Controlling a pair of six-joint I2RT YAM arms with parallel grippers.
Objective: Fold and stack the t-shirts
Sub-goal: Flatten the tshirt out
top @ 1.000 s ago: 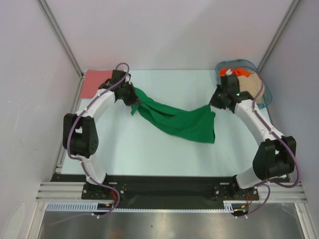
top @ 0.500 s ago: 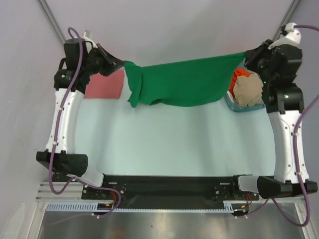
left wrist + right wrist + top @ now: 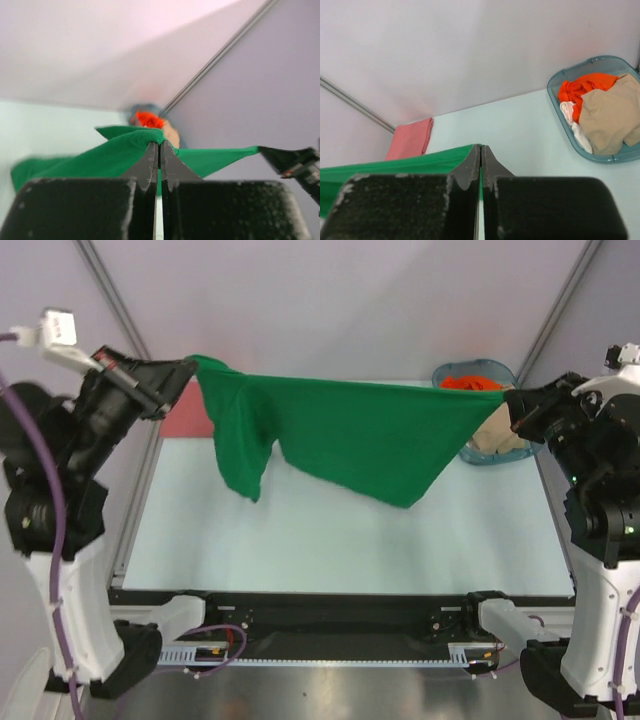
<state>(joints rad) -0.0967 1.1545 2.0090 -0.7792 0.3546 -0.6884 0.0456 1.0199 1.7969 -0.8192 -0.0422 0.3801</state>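
The bright green t-shirt point(image 3: 340, 435) hangs stretched in the air between my two grippers, high above the table. My left gripper point(image 3: 185, 370) is shut on its left end; the cloth point(image 3: 115, 152) wraps over my closed fingertips. My right gripper point(image 3: 512, 405) is shut on its right end, where the green edge point(image 3: 410, 165) runs off to the left. A folded salmon-pink shirt point(image 3: 185, 420) lies at the table's far left corner and also shows in the right wrist view point(image 3: 410, 140). The orange-red shirt point(image 3: 582, 87) and the beige shirt point(image 3: 612, 120) lie bunched in the basket.
The blue-grey plastic basket point(image 3: 455, 370) stands at the far right corner, partly behind the green shirt; it also holds a white cloth point(image 3: 572, 122). Light walls with metal corner rails enclose the table point(image 3: 330, 540) on three sides.
Both arms have lifted the green shirt off the table and pulled it wide; since half a second ago they rose further and drew nearer the camera, the shirt still taut.
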